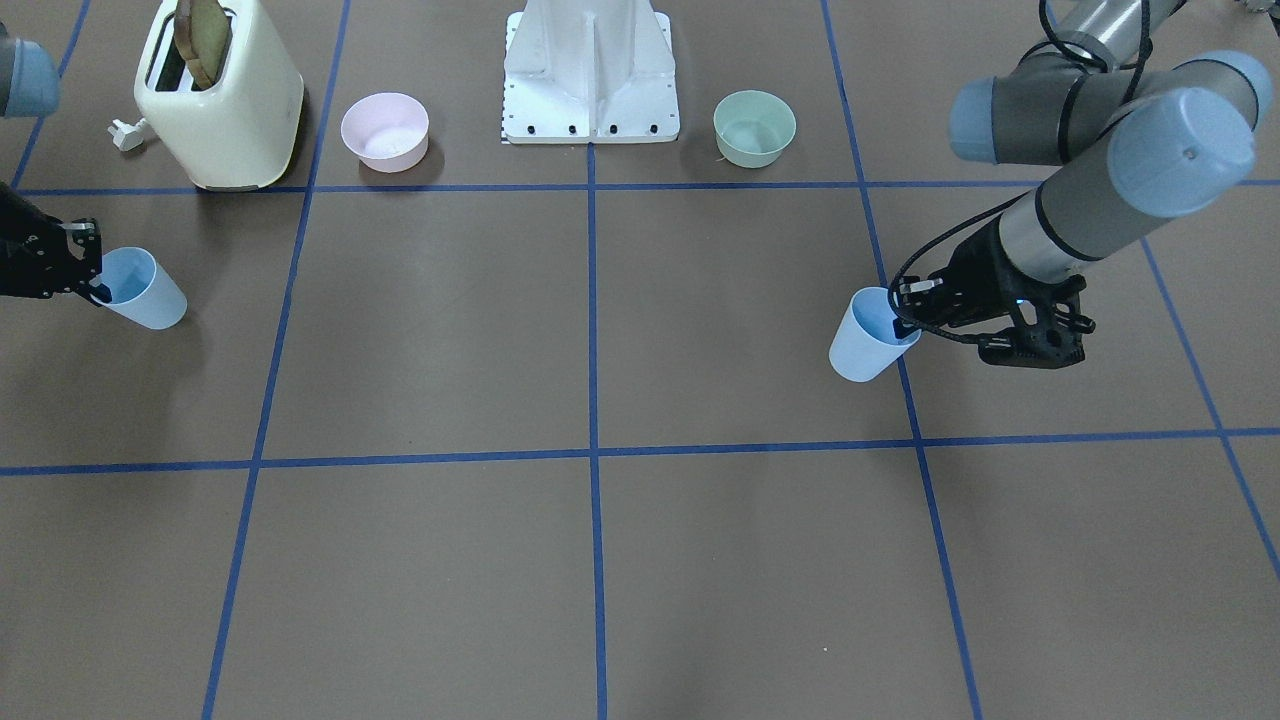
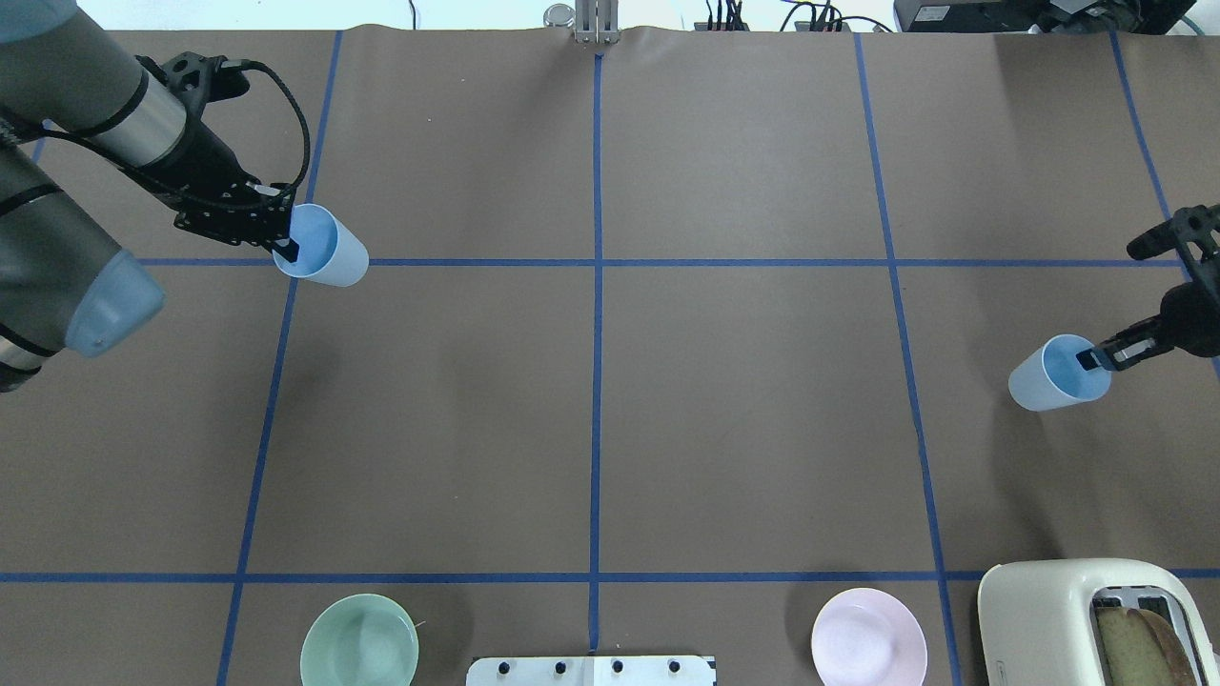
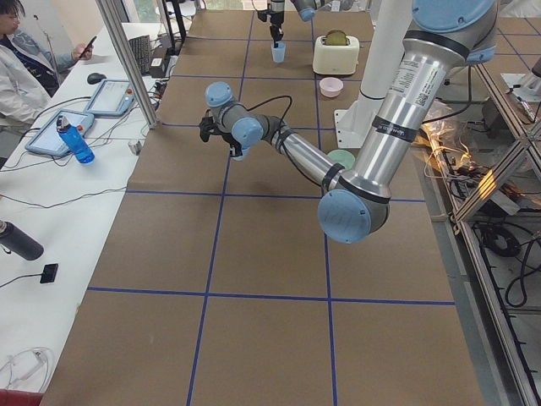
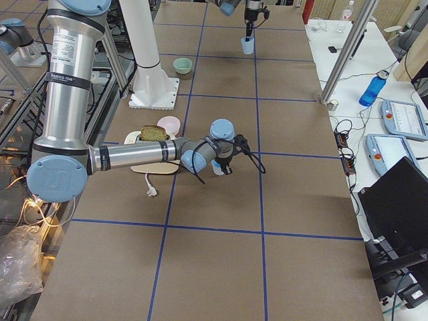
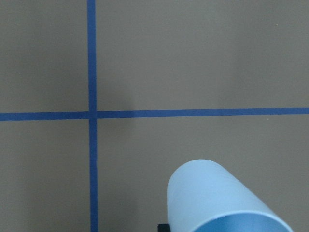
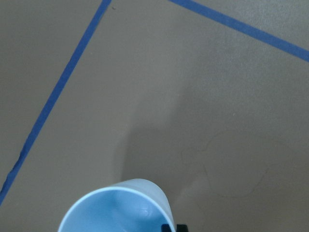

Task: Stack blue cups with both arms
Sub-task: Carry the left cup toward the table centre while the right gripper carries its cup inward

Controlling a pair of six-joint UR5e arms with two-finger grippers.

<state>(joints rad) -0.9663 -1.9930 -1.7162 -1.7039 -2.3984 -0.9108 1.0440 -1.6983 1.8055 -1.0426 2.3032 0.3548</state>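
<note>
Pedestal base [image 1: 592, 75]: middle of robot-side edge. Left bowl [image 2: 359, 640] and right bowl [image 2: 868, 636]: one to either side of it, apart. Toaster [image 2: 1048, 619]: robot-side right corner, beside right bowl; bread slice [image 2: 1134, 638] in its slot. Left cup [image 2: 329, 250]: near left edge, pinched at rim by left gripper [image 2: 286, 250]. Right cup [image 2: 1048, 376]: near right edge, pinched at rim by right gripper [image 2: 1091, 359].

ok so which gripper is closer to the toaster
Right. The right gripper is on the same side as the toaster; the left gripper is at the opposite end of the table.
</note>
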